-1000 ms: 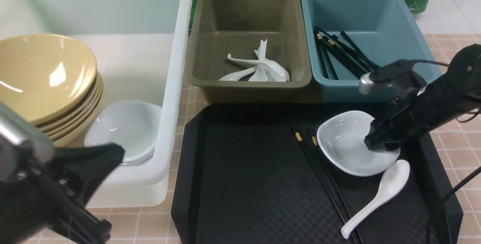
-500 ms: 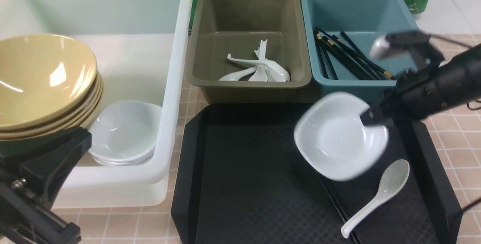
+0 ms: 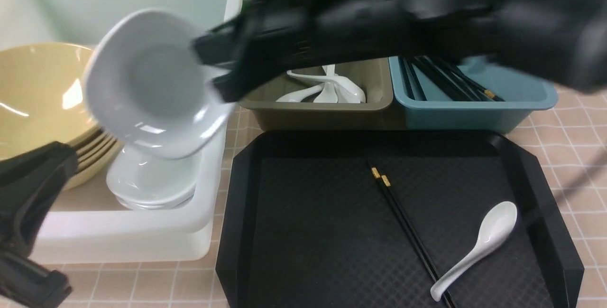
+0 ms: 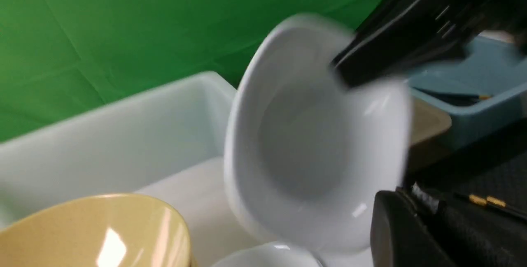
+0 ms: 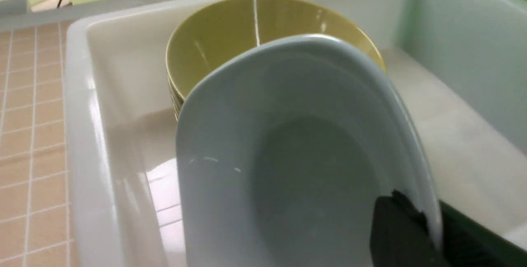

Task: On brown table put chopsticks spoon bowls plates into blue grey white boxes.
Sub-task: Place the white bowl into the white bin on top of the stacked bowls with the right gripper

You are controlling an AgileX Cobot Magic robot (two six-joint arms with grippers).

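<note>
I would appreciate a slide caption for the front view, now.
Right gripper holding a white plate above the white tub.

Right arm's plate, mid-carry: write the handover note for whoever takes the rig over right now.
Right gripper: shut on the rim of a white plate, held above the white tub.
Left gripper: shut, holding nothing.
Done: tan bowls and other white plates in the white tub; spoons in the grey box; chopsticks in the blue box.
Left: release this plate; box the spoon and two chopsticks on the black tray.
</note>
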